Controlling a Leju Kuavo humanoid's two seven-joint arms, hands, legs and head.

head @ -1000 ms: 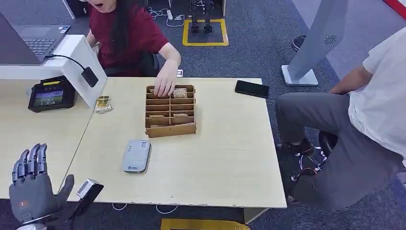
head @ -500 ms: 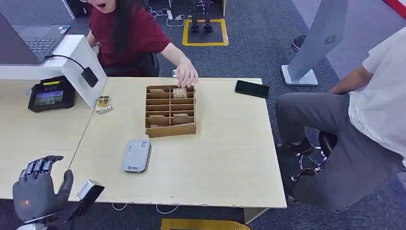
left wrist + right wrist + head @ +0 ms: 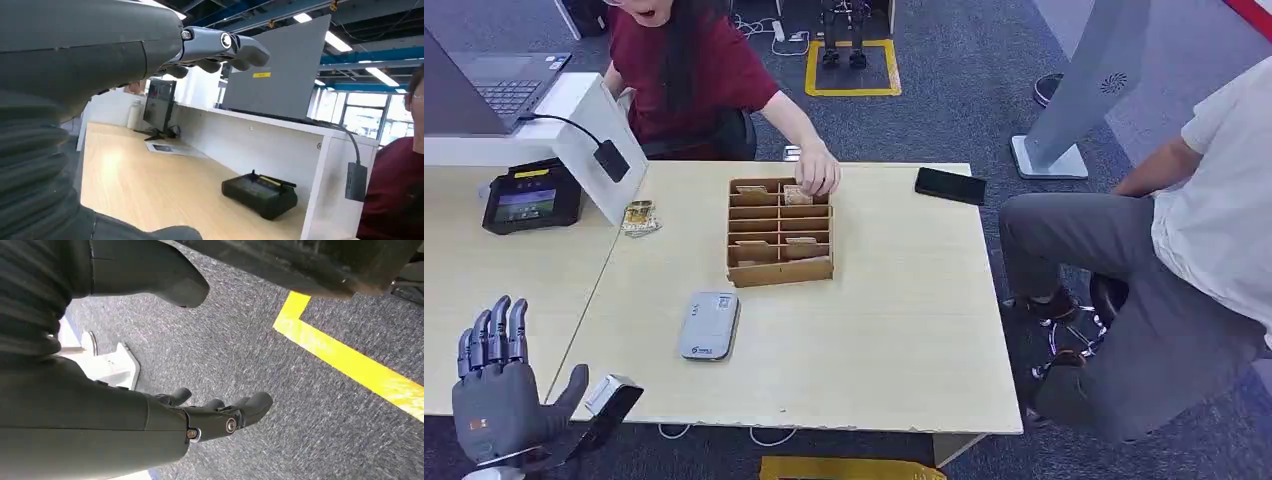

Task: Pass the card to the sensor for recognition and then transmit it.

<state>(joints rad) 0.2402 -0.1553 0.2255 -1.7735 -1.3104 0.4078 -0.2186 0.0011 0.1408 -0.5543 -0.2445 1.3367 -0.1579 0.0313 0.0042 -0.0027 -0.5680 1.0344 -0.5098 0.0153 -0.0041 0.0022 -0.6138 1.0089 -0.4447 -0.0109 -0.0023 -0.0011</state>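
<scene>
Our left hand (image 3: 499,395) is spread and empty. The card box (image 3: 780,232) sits well ahead of it to the right, with a person's hand (image 3: 817,173) at its far edge, so reaching in now risks a collision.

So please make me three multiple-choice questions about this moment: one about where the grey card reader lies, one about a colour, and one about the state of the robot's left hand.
1. Where does the grey card reader lie on the table?
A. Inside the wooden box
B. Between the wooden box and the table's near edge
C. Beside the black phone

2. What colour is the top of the person reaching into the wooden box?
A. White
B. Blue
C. Dark red

3. What is the state of the left hand?
A. Empty, fingers apart and pointing up
B. Holding a card
C. Pressing on the card reader

Answers: 1 B, the reader lies on bare table nearer the robot than the box. 2 C, the sleeve above the box is dark red. 3 A, the head view shows nothing in the hand, raised off the table's near left corner.
</scene>
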